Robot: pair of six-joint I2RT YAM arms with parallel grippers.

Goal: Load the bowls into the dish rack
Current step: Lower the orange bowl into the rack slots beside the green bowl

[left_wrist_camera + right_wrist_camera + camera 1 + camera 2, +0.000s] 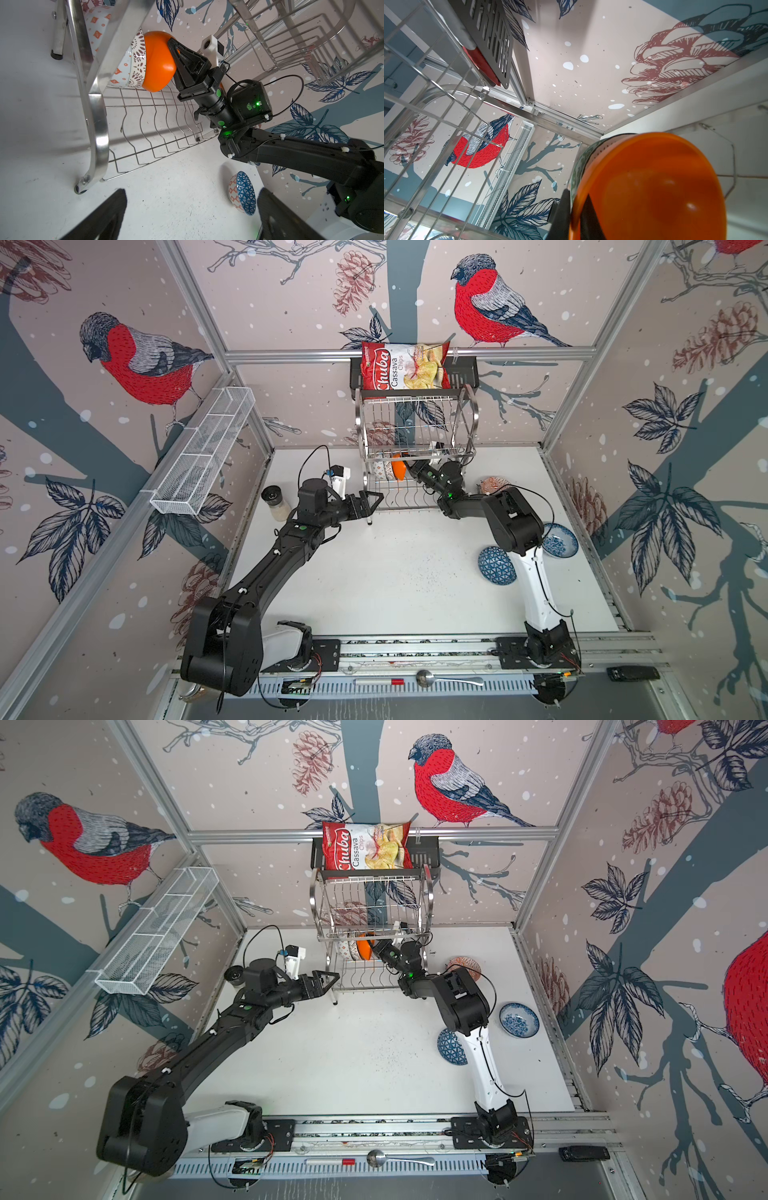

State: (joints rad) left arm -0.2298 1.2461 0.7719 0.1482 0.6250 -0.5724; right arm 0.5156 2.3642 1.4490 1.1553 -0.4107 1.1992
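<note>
Backdrop: wallpaper of red-breasted birds, pine cones and leaves on every wall; aluminium frame bars; white table underneath
Rack: 2-tier steel wire dish rack at the back of the table; it stands just under a black wall shelf that carries a chips bag
Bowls in rack: 3, all on edge in the left part of the lower tier; white bowl with red-orange diamonds outermost; petal-pattern bowl next; orange bowl pressed against it
Right: right gripper sits under the upper tier; fingers clamped on the orange bowl's rim, 1 outside the wall, the other inside (it shows dark through the orange wall in the right wrist view)
Left: left gripper high over the table, just beside the rack's left frame leg; fingers wide apart, nothing between them
Bowls on table: 3, all on the right side; red-orange bowl near the rack, partly behind the right arm; blue-floral bowl mouth up near the right wall; dark-blue triangle bowl just beside the right arm's white link, tilt unclear
Other: shaker jar with black lid, left of the left arm; white mesh basket on the left wall; spoon on the front rail
</note>
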